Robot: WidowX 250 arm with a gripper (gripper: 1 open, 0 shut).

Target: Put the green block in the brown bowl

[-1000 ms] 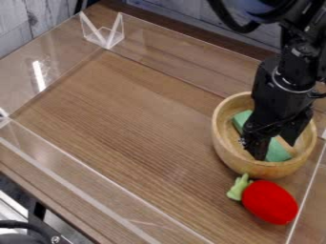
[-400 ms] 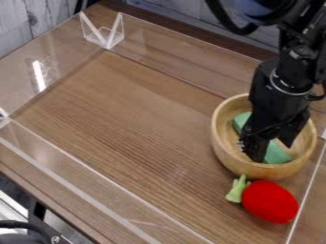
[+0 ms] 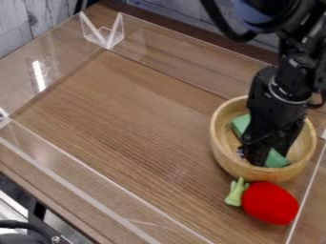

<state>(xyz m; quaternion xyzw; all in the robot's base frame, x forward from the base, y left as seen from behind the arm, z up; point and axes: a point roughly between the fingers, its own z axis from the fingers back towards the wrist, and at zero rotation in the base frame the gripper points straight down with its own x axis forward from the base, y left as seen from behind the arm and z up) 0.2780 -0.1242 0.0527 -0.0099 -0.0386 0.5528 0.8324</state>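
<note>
- Landmark: brown bowl (image 3: pixel 224 152), round, pale tan, thick smooth wall, upright on the wooden surface (image 3: pixel 121 119)
- Green block (image 3: pixel 239 125) inside the bowl, lying aslant; one end toward the bowl's far left wall, the other toward its near right part, middle partly hidden by the pincer
- Pincer (image 3: pixel 262 143) above and within the bowl's outline, dark, pointing down, tips over the block; whether its fingers stand apart or together, or grip the block, cannot tell, dark parts overlap there
- Black arm (image 3: pixel 288 71) comes in from beyond the bowl, top right of the view, covering part of the bowl's far rim
- Red strawberry toy (image 3: pixel 270 203) with green leaves, on the surface just beside the bowl, on its near side; leaf end nearest the bowl's lower left
- White wire-like object (image 3: pixel 105 31) well apart from the bowl, toward the far left of the surface
- Dark mechanical part with cables (image 3: pixel 23 232) at the near left corner of the view, well apart from the bowl, cut off by the frame
</note>
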